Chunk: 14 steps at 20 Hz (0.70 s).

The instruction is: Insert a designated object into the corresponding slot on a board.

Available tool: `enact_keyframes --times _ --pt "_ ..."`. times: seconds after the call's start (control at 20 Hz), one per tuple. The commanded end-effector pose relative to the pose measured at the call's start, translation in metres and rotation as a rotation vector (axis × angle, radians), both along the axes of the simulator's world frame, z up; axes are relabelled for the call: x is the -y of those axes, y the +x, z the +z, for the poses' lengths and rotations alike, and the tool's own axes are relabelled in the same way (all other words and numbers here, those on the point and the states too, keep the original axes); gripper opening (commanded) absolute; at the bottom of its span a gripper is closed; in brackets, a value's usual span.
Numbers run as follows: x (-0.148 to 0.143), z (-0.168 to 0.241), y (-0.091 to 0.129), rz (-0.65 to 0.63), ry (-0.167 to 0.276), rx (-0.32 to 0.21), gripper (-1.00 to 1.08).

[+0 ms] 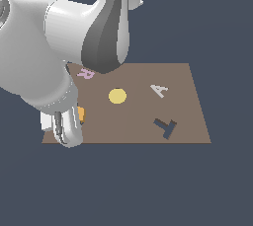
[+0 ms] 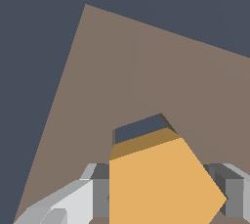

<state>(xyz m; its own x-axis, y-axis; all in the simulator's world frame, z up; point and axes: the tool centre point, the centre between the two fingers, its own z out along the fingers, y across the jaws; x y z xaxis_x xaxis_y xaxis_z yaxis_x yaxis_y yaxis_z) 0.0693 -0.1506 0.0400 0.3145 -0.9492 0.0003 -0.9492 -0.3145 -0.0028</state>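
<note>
Orange fills the lower part of the wrist view: the flat pentagon piece (image 2: 161, 184) sits between the two grey fingers (image 2: 100, 191) of the end effector (image 2: 163, 193), one finger on each side and pressed against its edges, so the end effector is closed on the piece. Just past the piece's far edge a dark opening shows, the pentagon slot (image 2: 141, 129), with only a sliver of it visible because the piece covers the rest. The piece appears to hang over the slot, tilted or not fully seated; how deep it sits cannot be told. Around the slot spreads the brown board (image 2: 146, 71), with one of its corners pointing away into the dark blue-grey background.

From the exterior view, the white arm (image 1: 44, 57) bulks over the board's near corner on the exterior view's left. A small patch of the orange piece (image 1: 81, 114) peeks out beside the end effector (image 1: 66, 130), close to the board's left edge. The board (image 1: 188, 101) lies flat. On it are a yellow disc (image 1: 117, 95) near the middle, a white letter A (image 1: 159, 90) further to the exterior view's right, a dark T-shaped cut-out (image 1: 165, 127) nearer the front edge on that side, and a pale pink letter R (image 1: 85, 73) near the far left corner, partly under the arm.
</note>
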Motion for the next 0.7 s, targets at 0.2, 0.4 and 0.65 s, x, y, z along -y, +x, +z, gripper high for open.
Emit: enact_keyframes --times 0.2,0.4,0.65 --pt "0.0073 0.0006 0.0024 0.019 0.000 0.001 -1.00" --pt "0.0073 -0.0001 0.0021 0.017 0.000 0.000 -1.00" --pt "0.0069 -0.0093 0.0027 0.018 0.001 0.001 -1.00"
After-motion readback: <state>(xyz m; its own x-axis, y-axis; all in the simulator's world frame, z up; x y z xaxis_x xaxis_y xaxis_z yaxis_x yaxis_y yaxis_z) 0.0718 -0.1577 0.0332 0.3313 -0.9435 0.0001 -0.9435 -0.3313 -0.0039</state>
